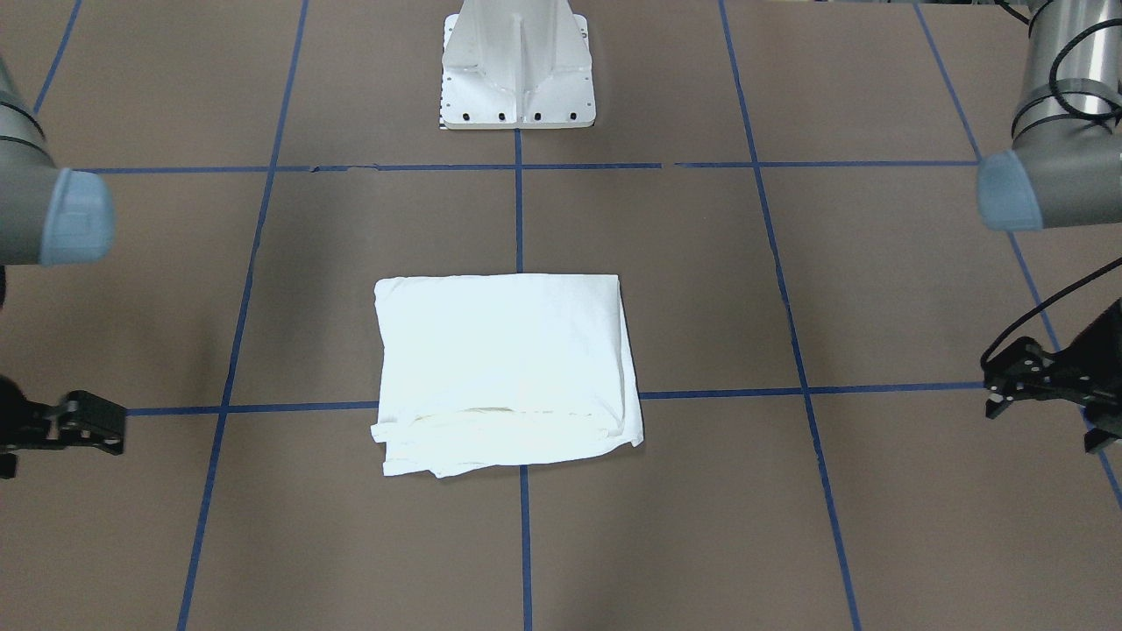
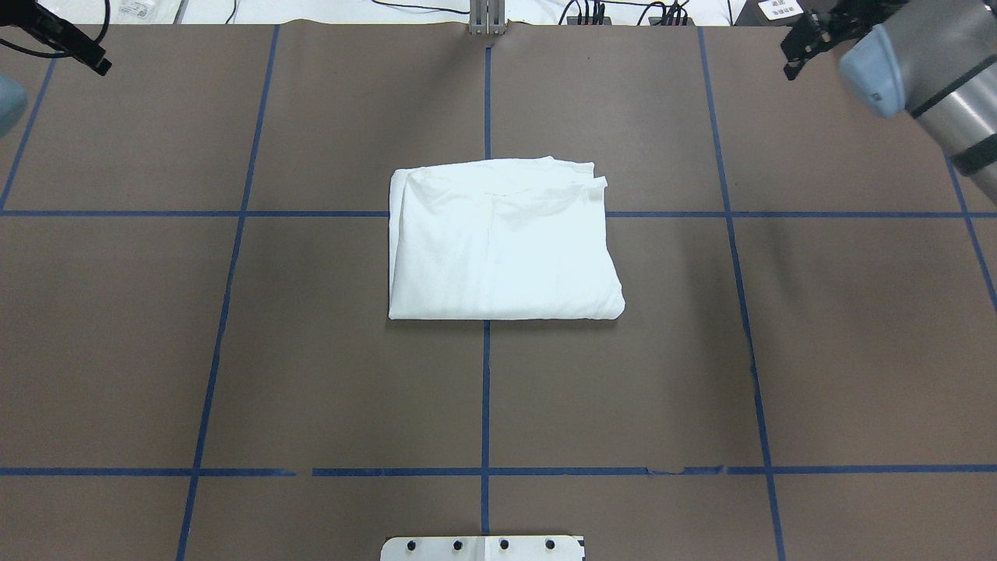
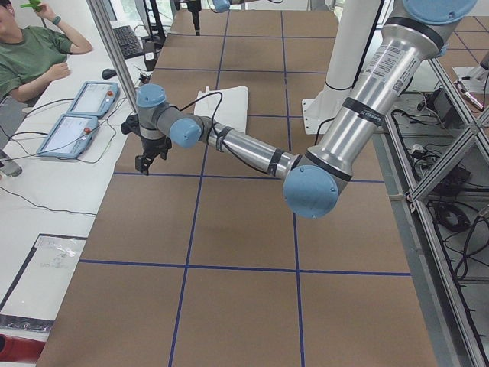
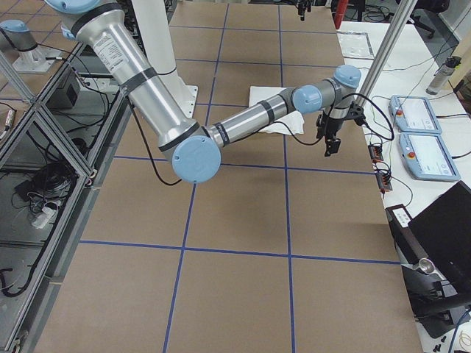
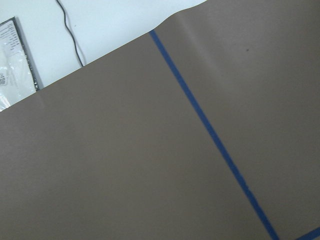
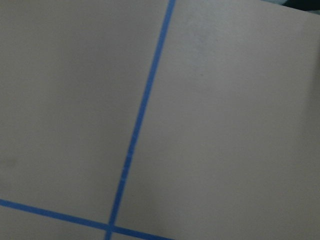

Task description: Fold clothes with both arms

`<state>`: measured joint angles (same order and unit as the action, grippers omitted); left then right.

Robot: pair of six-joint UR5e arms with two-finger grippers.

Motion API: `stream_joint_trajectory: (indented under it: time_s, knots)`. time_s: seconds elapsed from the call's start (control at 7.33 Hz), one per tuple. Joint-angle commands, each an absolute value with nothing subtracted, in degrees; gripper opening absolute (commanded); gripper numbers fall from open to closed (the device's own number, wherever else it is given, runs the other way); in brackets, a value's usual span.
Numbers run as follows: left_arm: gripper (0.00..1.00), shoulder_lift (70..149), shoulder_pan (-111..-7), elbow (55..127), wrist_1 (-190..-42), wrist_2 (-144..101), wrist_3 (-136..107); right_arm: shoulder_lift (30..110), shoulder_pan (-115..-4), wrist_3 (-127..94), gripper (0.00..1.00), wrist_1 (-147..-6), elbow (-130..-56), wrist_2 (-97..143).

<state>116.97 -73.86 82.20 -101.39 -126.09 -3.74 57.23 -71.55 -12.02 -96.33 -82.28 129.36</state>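
Nearest the robot, the white pedestal base (image 2: 483, 548) sits at the edge of the brown worktop (image 2: 311, 374), and blue tape lines (image 2: 484, 389) rule the surface into big squares. The squares just ahead of the base are bare brown sheet, so there's wide open room on both sides.

Mid-worktop, there's the white T-shirt (image 2: 498, 249), folded to a compact rectangle and lying flat across the centre tape line. Its smooth folded edge faces the robot. The far edge, with its loose stacked layers, slightly uneven, lies over a cross line. It touches neither arm, with a wide band of bare worktop on every side.

Further out, both arms hang back at the far corners. The left gripper (image 2: 92, 61) hovers above the worktop's far left corner, the right gripper (image 2: 796, 54) above the far right, each well apart from the shirt. The fingers of both hold nothing. They are spread wide open.

Beyond the far edge, the brown sheet ends at a white bench with cables (image 2: 592, 12). In the left side view, an operator (image 3: 30, 57) in green sits beside two control tablets (image 3: 76, 115).
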Motion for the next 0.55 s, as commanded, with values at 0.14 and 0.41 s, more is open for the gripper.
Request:
stream_joint_trajectory:
  time_s: [0.14, 0.41]
  knots:
    - [1.0, 102.88, -78.04, 88.65, -102.48, -132.71, -2.89, 79.38, -80.3, 0.52, 1.0, -96.68, -96.63, 132.87]
    - [1.0, 98.19, -81.2, 88.59, -101.7, -133.41, -2.37, 89.6, -84.19, 0.88, 1.0, -95.63, -100.09, 133.59]
